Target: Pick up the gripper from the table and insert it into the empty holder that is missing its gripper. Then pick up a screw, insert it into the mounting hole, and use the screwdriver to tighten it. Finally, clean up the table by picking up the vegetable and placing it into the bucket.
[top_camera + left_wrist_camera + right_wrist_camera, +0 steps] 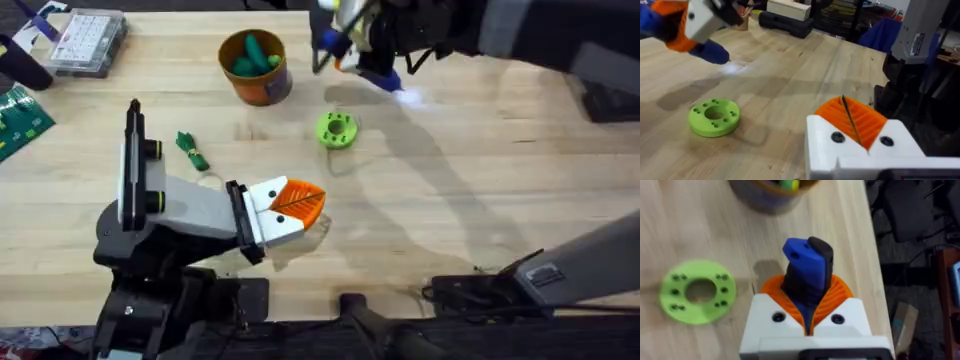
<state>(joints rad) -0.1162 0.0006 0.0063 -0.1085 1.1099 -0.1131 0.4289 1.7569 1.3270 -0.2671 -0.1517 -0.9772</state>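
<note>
Overhead, the right gripper [352, 45] is clenching the blue screwdriver [807, 272] above the table's [480, 170] far side, right of the orange bucket [256, 67]; the left gripper's [290, 210] orange pads are pressing together.

Bright even light; soft shadows on table [480, 150]; right hand [350, 40] motion-blurred; wrist backgrounds soft.

You have a lime-green round disc [336, 130] with a center hole lying flat near the middle of the desk. A clear plastic parts box [88, 42] sits at the far left corner. A green circuit board [20, 118] pokes in at the left edge. Smooth bright-green cucumber-like pieces [250, 58] stand upright together near the far edge.
</note>
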